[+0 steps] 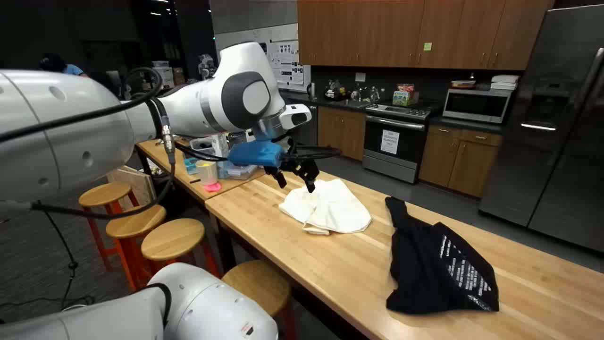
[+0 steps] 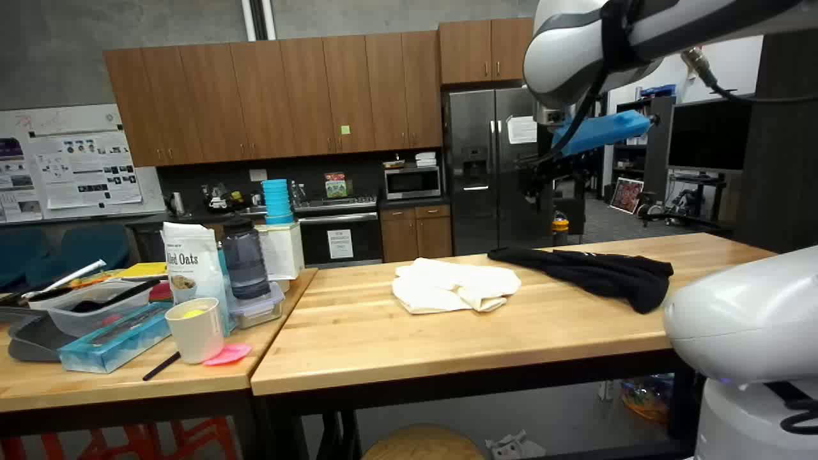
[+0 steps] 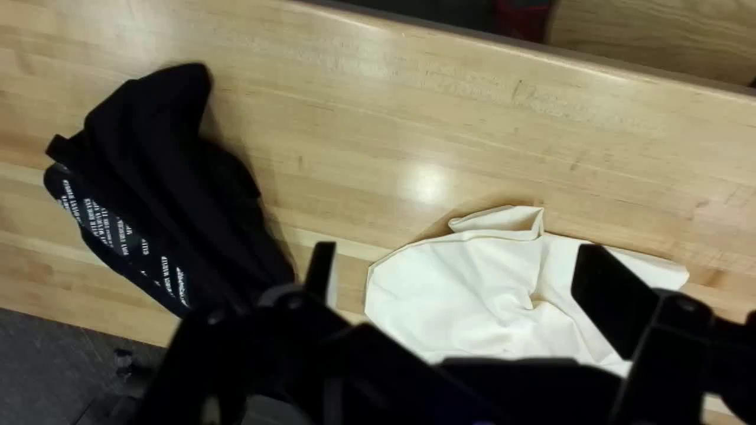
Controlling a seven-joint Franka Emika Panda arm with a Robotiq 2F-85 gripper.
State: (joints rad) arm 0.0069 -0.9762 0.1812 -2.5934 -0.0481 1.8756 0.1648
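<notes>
Nearest the camera in an exterior view is the robot arm (image 1: 61, 137), extending from nine o'clock to a gripper (image 1: 296, 182) that hangs above the table (image 1: 339, 269), fingers spread, holding nothing. In the wrist view the white cloth (image 3: 472, 295) lies at four o'clock from centre, framed between the fingertips; the black cloth (image 3: 165, 177) with white lettering lies apart from it at nine. Good handling here, I judge, means a slow, straight approach with the fingers astride a raised crease, not pressing on the flat margin, and a stop just short of the wood. The tabletop is pale, glossy, strip-grained wood; loose cloth probably slides readily on it. Around the gripper, the oven (image 1: 391, 161) stands at two o'clock, the refrigerator (image 1: 528, 141) nearer three, round stools (image 1: 174, 238) at eight. In an exterior view, a second table (image 2: 128, 383) with a cup (image 2: 195, 338) on it adjoins this one, at nine o'clock from the white cloth.
</notes>
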